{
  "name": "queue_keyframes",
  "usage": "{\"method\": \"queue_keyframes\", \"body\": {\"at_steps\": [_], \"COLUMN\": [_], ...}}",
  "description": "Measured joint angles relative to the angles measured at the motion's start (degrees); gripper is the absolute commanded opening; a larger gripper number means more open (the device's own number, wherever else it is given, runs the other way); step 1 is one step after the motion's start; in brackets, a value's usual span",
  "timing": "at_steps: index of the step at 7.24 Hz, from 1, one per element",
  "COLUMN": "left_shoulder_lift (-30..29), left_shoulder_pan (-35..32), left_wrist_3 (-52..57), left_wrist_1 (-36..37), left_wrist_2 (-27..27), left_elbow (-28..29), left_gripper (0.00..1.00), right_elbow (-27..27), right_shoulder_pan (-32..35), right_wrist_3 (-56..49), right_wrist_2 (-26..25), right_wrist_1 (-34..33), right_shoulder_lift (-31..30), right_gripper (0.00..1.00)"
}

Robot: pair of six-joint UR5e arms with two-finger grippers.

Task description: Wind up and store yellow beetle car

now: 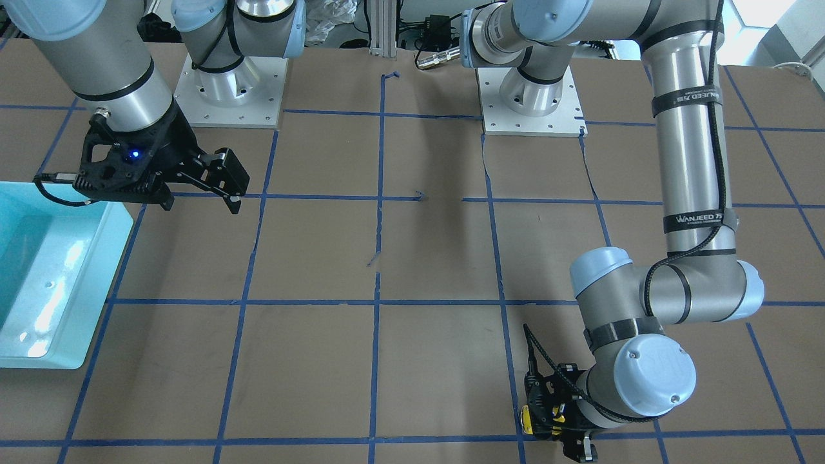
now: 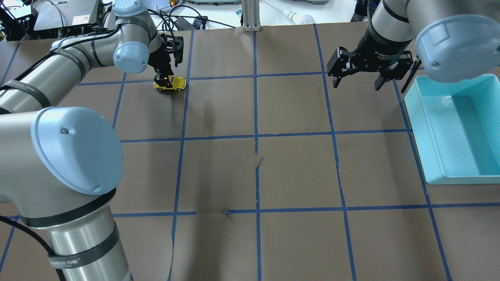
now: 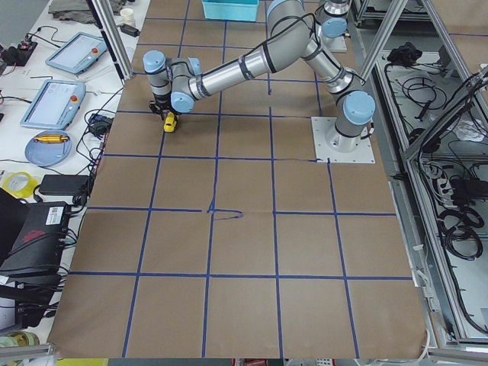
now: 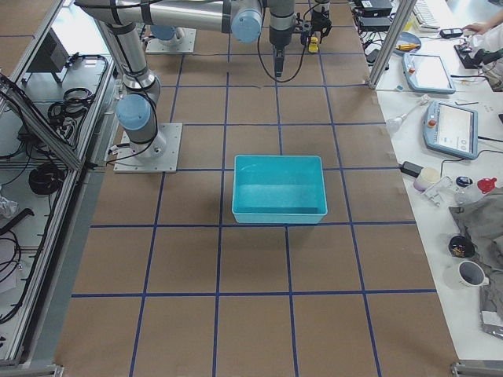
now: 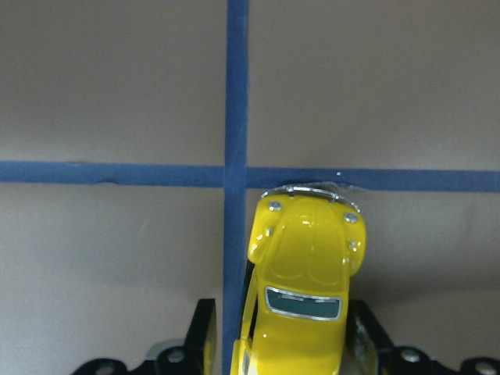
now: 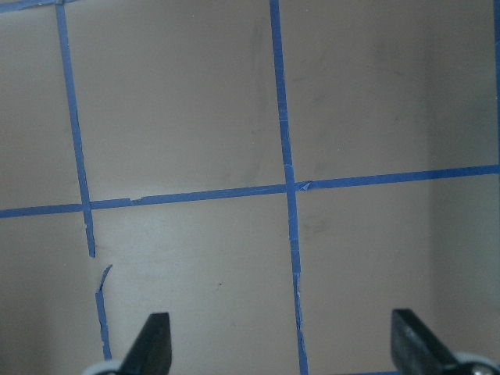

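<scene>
1. My left gripper (image 2: 165, 79) is down low at the far end of the surface (image 2: 297, 171), on my left side.
2. The yellow beetle car (image 2: 171, 84) sits on the surface there, between the 2 fingers (image 5: 205, 336) of my left gripper.
3. My left wrist camera looks down on the car's roof and round hood. The hood points away from me.
4. On one side I see a thin gap between the finger and the car, and a bit of blue tape shows through it. On the other side the finger looks like it touches the car, but I cannot be sure.
5. So my left gripper is narrow around the car and is not squeezing it from both sides.
6. The car's wheels are on the brown surface, just beside a spot where 2 blue tape lines (image 2: 255, 109) cross.
7. My right gripper (image 2: 356, 84) hangs in the air above the surface on my right side. Its fingers are spread wide and hold nothing.
8. My right wrist camera shows only the 2 finger tips, brown surface and blue tape between them.
9. A blue-green bin (image 2: 461, 179) sits on the surface just beside my right gripper.
10. The car is well apart from the bin and from my right gripper.
</scene>
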Motion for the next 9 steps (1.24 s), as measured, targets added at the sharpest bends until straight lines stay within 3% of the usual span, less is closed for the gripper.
{"method": "queue_keyframes", "body": {"at_steps": [4,9], "left_shoulder_lift": [0.1,0.5], "left_shoulder_pan": [0.0,0.0], "left_wrist_3": [0.0,1.1], "left_wrist_1": [0.0,0.0], "left_wrist_2": [0.0,0.1], "left_elbow": [-0.2,-0.6], "left_gripper": [0.1,0.09], "right_elbow": [0.6,0.5], "right_shoulder_pan": [0.1,0.4], "right_wrist_3": [0.0,0.1], "right_wrist_2": [-0.8,-1.2], "right_wrist_1": [0.3,-0.7], "right_shoulder_lift": [-0.9,-1.8], "right_gripper": [1.0,1.0]}}
